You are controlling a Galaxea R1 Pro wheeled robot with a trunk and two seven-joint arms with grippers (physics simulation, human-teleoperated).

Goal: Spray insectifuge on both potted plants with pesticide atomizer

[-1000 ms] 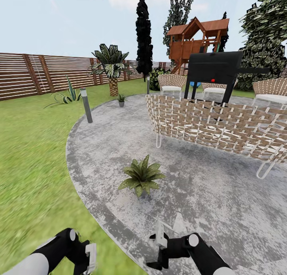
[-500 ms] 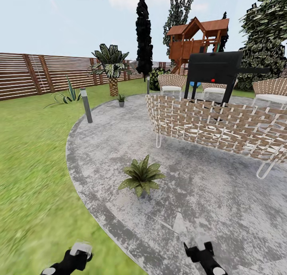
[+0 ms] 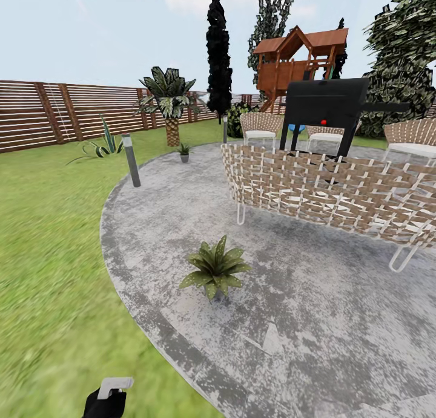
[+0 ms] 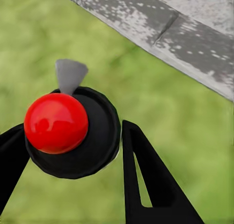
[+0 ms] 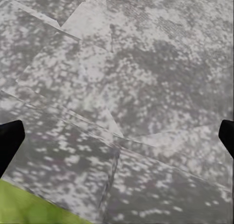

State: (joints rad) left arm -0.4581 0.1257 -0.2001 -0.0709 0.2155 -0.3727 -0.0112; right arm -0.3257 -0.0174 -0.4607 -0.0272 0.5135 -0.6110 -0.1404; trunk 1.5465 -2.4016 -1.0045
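The pesticide atomizer (image 4: 68, 131) sits between the two dark fingers of the left pincer (image 4: 73, 160), which close on it from either side; seen end-on, it is a round black body with a glossy red cap and a pale grey nozzle tip. In the head view the left pincer (image 3: 108, 397) is low at the near edge over the lawn (image 3: 48, 273), the pale trigger head uppermost. The right pincer (image 5: 117, 136) is spread wide (only its two dark fingertips show) above the mottled grey paving (image 5: 122, 87). One potted plant (image 3: 215, 267) stands on the near part of the paved circle; the other potted plant (image 3: 184, 151) stands far off at the paving's edge, near the palm (image 3: 168, 100). A woven sofa (image 3: 327, 188) stands to the right.
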